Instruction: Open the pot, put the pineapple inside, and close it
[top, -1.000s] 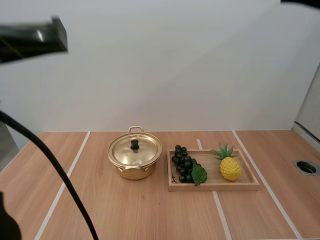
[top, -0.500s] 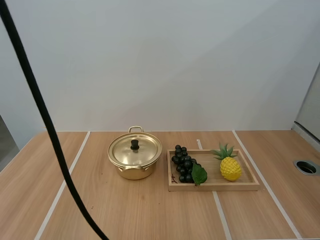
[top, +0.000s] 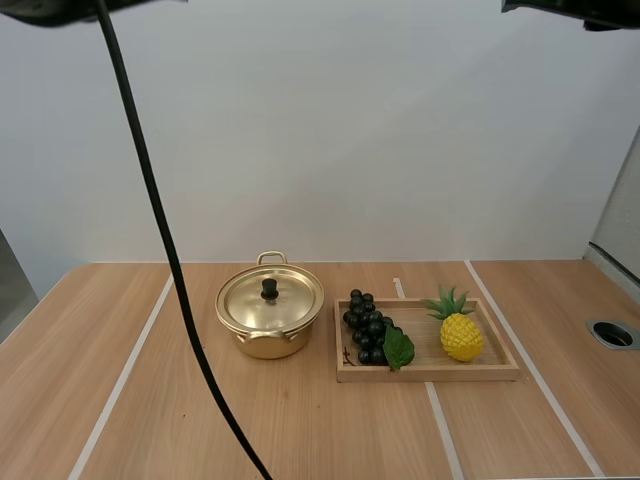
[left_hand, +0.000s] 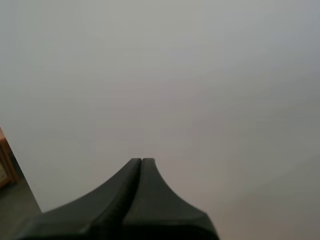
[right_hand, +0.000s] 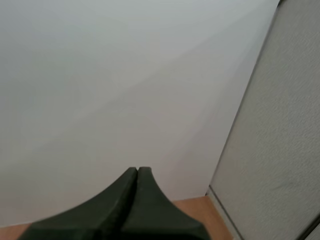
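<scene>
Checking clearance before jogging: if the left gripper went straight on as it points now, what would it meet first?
The left gripper, shut, points at a plain pale wall, with nothing between. That wall looks like the first thing met, though how far off it is cannot be judged.

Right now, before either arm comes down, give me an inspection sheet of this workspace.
Surface: wooden table with pale stripes; a round dark opening near its right edge.
Job's things: gold pot with its lid on; pineapple in the right end of the wooden tray, which sits just right of the pot.
Clutter: bunch of grapes with a green leaf, in the tray's left end.
Grippers: left gripper shut on nothing; right gripper shut on nothing.
Surroundings: plain pale wall behind the table.
</scene>
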